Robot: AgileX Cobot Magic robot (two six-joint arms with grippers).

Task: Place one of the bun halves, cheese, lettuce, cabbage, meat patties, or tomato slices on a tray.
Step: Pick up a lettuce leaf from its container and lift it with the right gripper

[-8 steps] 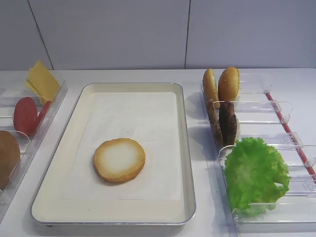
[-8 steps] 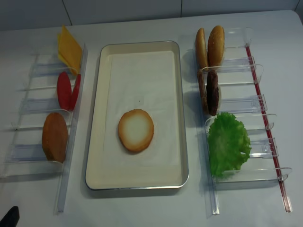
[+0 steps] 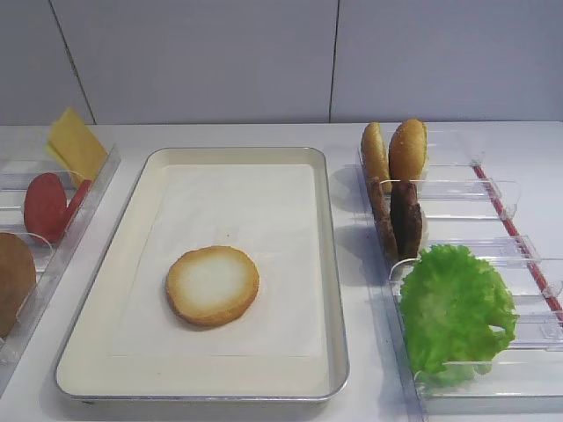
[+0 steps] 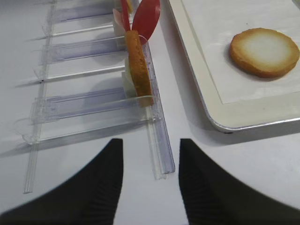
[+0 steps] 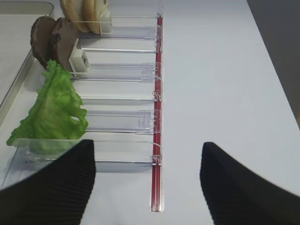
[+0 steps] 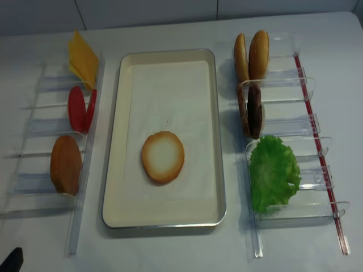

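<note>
The white worktop (image 6: 170,249) fills every view, and I can read no brand, label or writing on anything on it. At its centre lies the large rectangular silver metal tray (image 6: 116,141) with rounded corners and a white paper liner. One bun half, a round golden-brown bread disc (image 6: 163,157), lies flat on the liner, pale cut face up, in the lower middle of the tray; bare liner shows all around it, widest toward the top of the frame. Clear plastic divided bins flank the tray: the left bin (image 6: 34,127) and the right bin (image 6: 283,122), the latter with a red strip along its outer edge. The bright green frilly-edged lettuce leaf (image 6: 274,173) stands in the right bin's lower compartment. Above it stand the two dark brown meat patties (image 6: 250,110), then two more bun halves (image 6: 252,55) on edge. In the left bin an orange-brown patty (image 6: 66,164) stands lowest, the red round tomato slices (image 6: 79,107) above it, the thin yellow square cheese slices (image 6: 83,56) at the top. My right end effector (image 5: 147,185) hovers with fingers spread wide and nothing between them, in front of the lower end of the right bin. My left end effector (image 4: 151,187) is likewise open and unloaded, over bare worktop by the lower end of the left bin.
</note>
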